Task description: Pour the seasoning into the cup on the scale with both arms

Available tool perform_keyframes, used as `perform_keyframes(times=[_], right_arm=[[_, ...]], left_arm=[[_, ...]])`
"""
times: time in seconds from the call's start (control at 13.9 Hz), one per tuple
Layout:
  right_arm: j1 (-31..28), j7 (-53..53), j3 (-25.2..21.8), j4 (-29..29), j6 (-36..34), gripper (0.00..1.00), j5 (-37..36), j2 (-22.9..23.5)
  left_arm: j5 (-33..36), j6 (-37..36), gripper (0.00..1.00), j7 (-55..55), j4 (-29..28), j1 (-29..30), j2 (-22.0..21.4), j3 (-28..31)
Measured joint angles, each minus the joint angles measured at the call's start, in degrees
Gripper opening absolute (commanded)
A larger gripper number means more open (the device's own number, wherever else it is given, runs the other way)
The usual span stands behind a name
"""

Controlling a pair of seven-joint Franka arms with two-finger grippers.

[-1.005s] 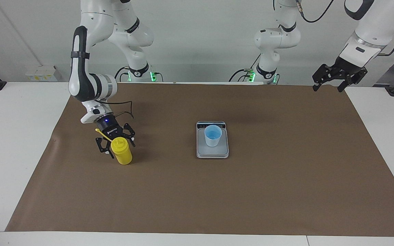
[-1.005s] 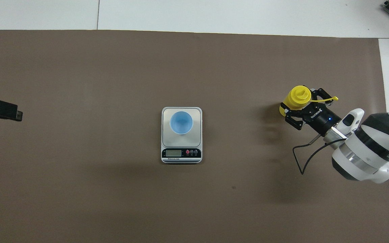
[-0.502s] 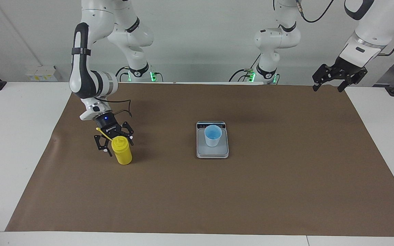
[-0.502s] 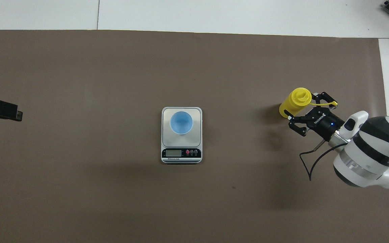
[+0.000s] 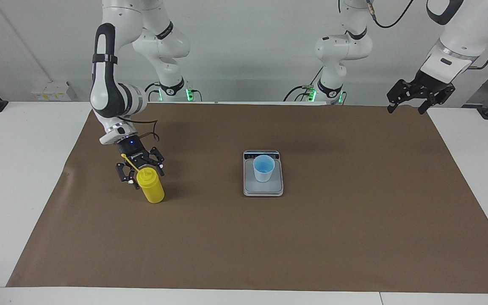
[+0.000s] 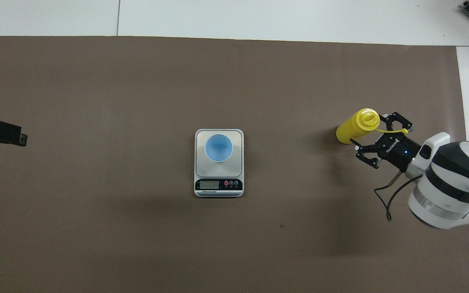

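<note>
Right tool (image 5: pixel 140 174) open beside the upright seasoning (image 5: pixel 151 188) — not gripping.

From my console: a bright yellow seasoning bottle (image 5: pixel 152 189) on a plain brown mat (image 5: pixel 244 245) over the white worktop (image 5: pixel 15 169); a light-blue cup (image 5: pixel 263 168) on the silver-grey scale (image 5: pixel 263 191), its display strip dark; white arms (image 5: pixel 108 84) banded black, with black tools.
</note>
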Motion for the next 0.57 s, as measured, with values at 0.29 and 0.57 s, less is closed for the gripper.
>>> perform_keyframes(times=[0.29,0.57], right_arm=[[-3.7,0.0,-0.1,0.0,0.0,1.00,-8.4,0.0],[-6.2,0.0,-0.2,0.5,0.0,1.00,-19.3,-0.2]], left_arm=[[0.0,0.0,1.00,0.0,0.0,0.0,0.0,0.0],[0.0,0.0,1.00,0.0,0.0,0.0,0.0,0.0]])
